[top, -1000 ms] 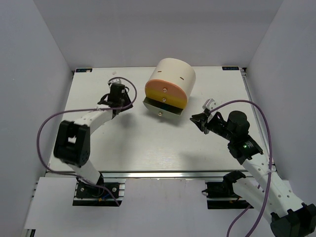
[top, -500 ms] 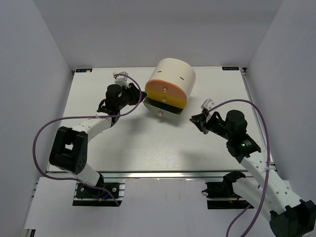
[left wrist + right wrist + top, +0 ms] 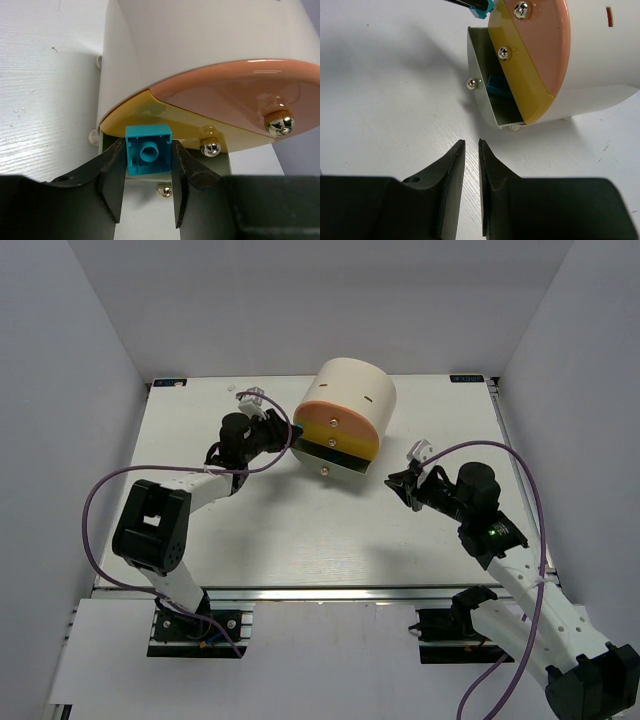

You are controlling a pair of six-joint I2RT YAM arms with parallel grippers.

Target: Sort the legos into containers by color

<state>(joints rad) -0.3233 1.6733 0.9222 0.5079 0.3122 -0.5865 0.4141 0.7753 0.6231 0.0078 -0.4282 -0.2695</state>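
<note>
The cream drum (image 3: pixel 355 395) lies at the back centre with a peach front (image 3: pixel 235 95) and a yellow band (image 3: pixel 165 112). Its lowest drawer (image 3: pixel 487 107) is pulled open, and a teal blue lego (image 3: pixel 497 87) lies inside it. My left gripper (image 3: pixel 285 437) is at the drum's left front edge, shut on another teal blue lego (image 3: pixel 148 156) held just above the open drawer. My right gripper (image 3: pixel 471 143) hovers over bare table right of the drum. Its fingers are nearly together with nothing between them.
The open drawer's round knob (image 3: pixel 165 190) sits just below the held lego. Two more knobs (image 3: pixel 279 124) stick out of the peach and yellow fronts. White walls enclose the table (image 3: pixel 250 530) on three sides.
My left gripper has swung right from the table's left part to the drum's front, carrying the teal lego. The right arm has barely moved.
</note>
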